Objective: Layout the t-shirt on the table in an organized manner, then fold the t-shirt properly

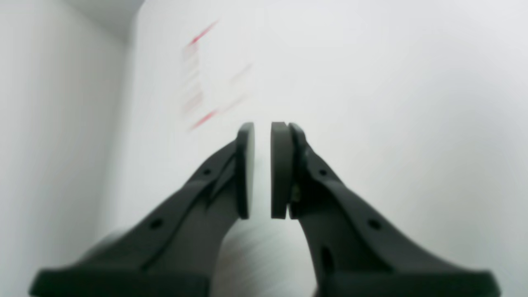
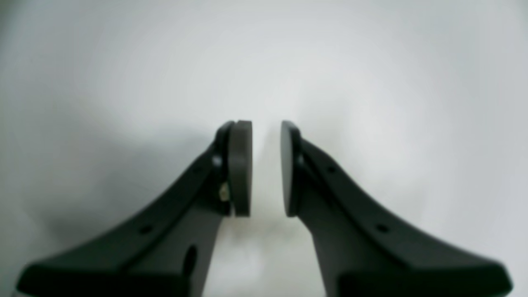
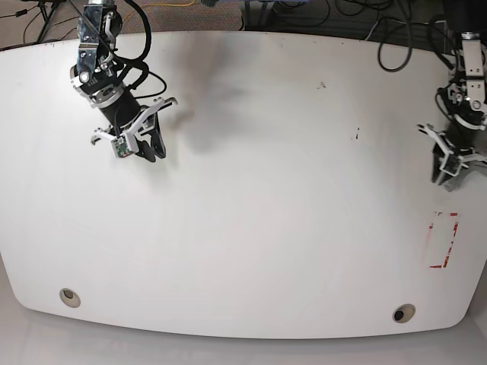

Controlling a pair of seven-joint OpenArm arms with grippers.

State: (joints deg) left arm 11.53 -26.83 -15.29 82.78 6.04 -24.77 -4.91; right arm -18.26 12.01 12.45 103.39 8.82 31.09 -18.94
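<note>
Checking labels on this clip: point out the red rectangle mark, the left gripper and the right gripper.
red mark (image 3: 444, 241), base view, middle of the outlined rectangle.
left gripper (image 1: 262, 171), left wrist view, gap midway between the pads.
right gripper (image 2: 266, 169), right wrist view, gap midway between the pads.

White table (image 3: 251, 190) with red-outlined rectangle mark (image 3: 444, 240); black claws (image 1: 262, 170), grey pads (image 2: 241, 165).

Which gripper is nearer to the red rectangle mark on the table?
The left gripper: it is just above the red rectangle mark at the table's right side in the base view. The right gripper is far across, upper left.
</note>
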